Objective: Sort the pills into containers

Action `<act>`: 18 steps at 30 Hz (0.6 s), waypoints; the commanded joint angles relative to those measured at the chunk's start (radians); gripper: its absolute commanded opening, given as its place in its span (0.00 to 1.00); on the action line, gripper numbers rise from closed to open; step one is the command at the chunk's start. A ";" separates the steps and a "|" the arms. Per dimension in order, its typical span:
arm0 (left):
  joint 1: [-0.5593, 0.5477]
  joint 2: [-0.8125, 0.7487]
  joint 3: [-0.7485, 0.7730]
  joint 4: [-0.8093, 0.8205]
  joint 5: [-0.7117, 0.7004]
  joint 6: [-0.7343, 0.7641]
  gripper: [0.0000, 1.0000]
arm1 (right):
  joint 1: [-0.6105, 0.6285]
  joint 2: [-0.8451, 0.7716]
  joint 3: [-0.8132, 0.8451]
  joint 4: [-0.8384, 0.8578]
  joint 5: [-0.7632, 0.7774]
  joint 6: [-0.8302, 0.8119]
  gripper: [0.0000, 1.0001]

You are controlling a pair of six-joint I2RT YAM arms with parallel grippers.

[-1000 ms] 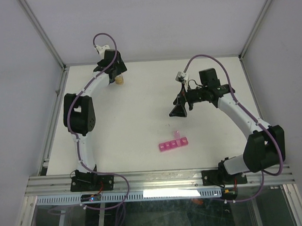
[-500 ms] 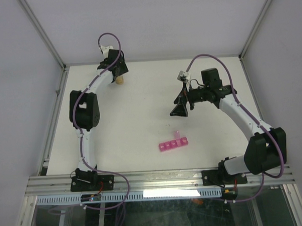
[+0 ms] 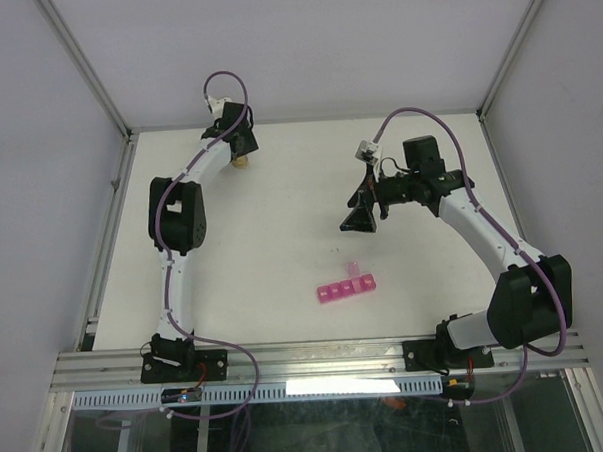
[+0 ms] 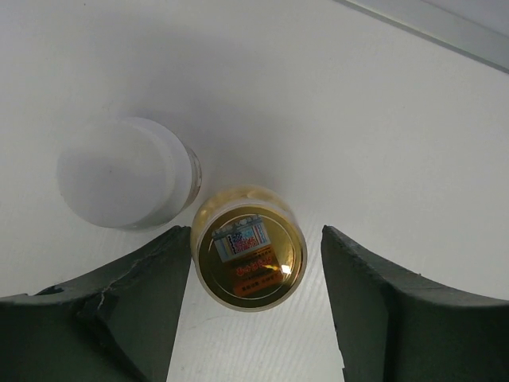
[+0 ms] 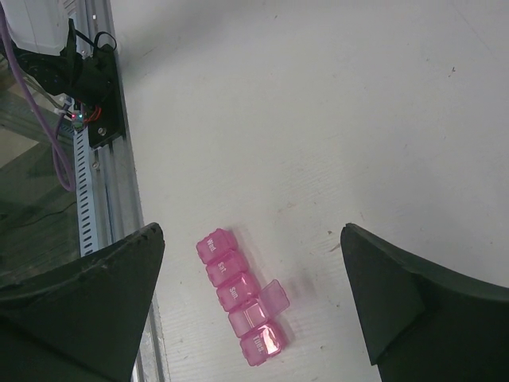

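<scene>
Pill box [image 5: 238, 296] lies lower centre, one lid [image 5: 273, 294] up, seemingly for filling; right tool [image 5: 250, 231] gapes above, left tool [image 4: 254, 239] spread around gold-capped bottle [image 4: 249, 248].

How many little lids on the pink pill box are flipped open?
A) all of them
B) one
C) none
B: in the right wrist view, just one lid sticks out from the side of the pink pill box, while the other compartments look shut.
</scene>
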 commanded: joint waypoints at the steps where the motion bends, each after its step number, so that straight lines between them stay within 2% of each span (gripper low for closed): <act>1: 0.006 0.001 0.063 0.008 0.023 0.023 0.63 | -0.008 -0.023 0.001 0.038 -0.036 0.011 0.96; 6: 0.007 0.000 0.071 0.008 0.052 0.036 0.54 | -0.010 -0.023 0.001 0.038 -0.042 0.011 0.96; 11: 0.007 -0.055 0.050 0.008 0.116 0.045 0.26 | -0.012 -0.027 0.000 0.035 -0.055 0.004 0.96; 13: 0.003 -0.098 0.017 0.009 0.142 0.045 0.18 | -0.014 -0.029 -0.003 0.034 -0.061 -0.001 0.96; 16: -0.009 -0.193 -0.050 0.024 0.179 0.043 0.15 | -0.019 -0.038 -0.005 0.030 -0.072 -0.018 0.96; 18: -0.026 -0.270 -0.153 0.057 0.209 0.043 0.14 | -0.020 -0.046 -0.007 0.029 -0.079 -0.030 0.96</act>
